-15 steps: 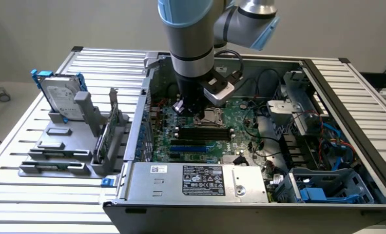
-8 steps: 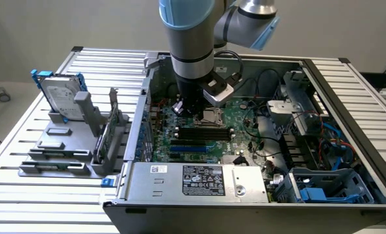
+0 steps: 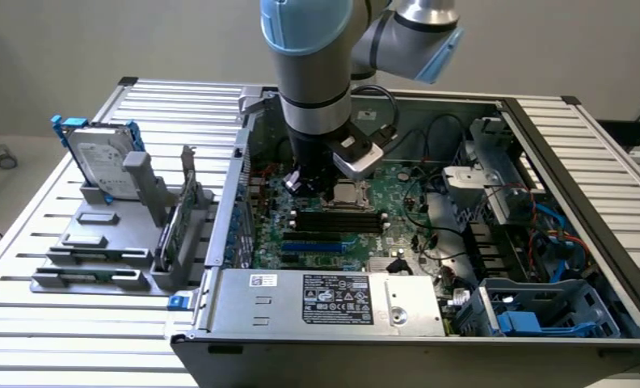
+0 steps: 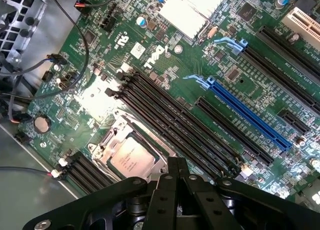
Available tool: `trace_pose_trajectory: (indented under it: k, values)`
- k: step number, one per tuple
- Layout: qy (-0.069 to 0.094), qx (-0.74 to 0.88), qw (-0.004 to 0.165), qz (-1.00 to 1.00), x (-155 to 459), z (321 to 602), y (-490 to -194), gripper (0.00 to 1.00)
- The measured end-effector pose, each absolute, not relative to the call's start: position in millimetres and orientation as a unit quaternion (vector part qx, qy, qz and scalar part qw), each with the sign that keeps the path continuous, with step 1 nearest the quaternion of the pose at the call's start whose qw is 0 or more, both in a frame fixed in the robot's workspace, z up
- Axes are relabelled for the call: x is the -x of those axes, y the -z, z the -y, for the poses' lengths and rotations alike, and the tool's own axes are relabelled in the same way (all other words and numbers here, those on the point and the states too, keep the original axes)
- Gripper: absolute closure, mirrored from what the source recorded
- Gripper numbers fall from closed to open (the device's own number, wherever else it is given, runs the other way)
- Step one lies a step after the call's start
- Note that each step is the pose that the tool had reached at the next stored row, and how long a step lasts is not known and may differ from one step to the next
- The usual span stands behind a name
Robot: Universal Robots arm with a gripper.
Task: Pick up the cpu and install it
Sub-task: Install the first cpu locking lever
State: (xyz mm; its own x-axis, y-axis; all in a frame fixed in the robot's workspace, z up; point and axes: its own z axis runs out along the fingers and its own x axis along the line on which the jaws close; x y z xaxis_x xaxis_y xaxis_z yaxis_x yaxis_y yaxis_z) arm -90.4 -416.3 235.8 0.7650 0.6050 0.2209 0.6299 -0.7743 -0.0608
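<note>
The cpu (image 4: 131, 159), a small square chip with a silver-grey top, lies flat inside the metal socket frame (image 4: 107, 140) on the green motherboard (image 4: 165, 55). In the exterior view the cpu (image 3: 348, 192) sits mid-board inside the open computer case. My gripper (image 4: 176, 166) is shut with nothing between its black fingers. It hovers over the board right beside the socket, toward the black memory slots (image 4: 175, 120). In the exterior view the gripper (image 3: 303, 183) hangs low in the case, just to the left of the cpu.
A blue expansion slot (image 4: 245, 115) and a silver heatsink (image 4: 190, 10) lie on the board. Loose cables (image 4: 30, 90) run near the socket. A hard drive in a blue frame (image 3: 103, 158) stands on a grey rack outside the case. The case walls (image 3: 557, 162) and the power supply (image 3: 331, 301) hem in the board.
</note>
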Motion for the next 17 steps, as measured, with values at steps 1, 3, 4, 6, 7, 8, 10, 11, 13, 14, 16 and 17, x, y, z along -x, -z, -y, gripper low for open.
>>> trace_pose_trajectory:
  k: [1,3,4,6,7,8,10,11,13,14,16,17]
  values:
    - [0.095,0.937,0.066,0.329,92.2,415.9,-235.2,0.89]
    - [0.095,0.937,0.066,0.329,95.4,414.5,-234.3,0.89]
    - [0.095,0.937,0.066,0.329,96.2,413.8,-233.9,0.89]
    - [0.095,0.937,0.066,0.329,97.4,412.4,-232.4,0.89]
    - [0.095,0.937,0.066,0.329,97.8,411.8,-231.6,0.89]
    - [0.095,0.937,0.066,0.329,97.9,411.5,-230.5,0.89]
    - [0.095,0.937,0.066,0.329,98.3,410.8,-226.9,0.89]
    - [0.095,0.937,0.066,0.329,98.4,410.4,-225.0,0.89]
    - [0.095,0.937,0.066,0.329,98.7,409.3,-221.3,0.89]
    - [0.095,0.937,0.066,0.329,98.9,408.7,-219.5,0.89]
    - [0.095,0.937,0.065,0.329,99.3,407.3,-216.0,0.89]
    - [0.094,0.937,0.065,0.330,99.7,406.4,-214.1,0.89]
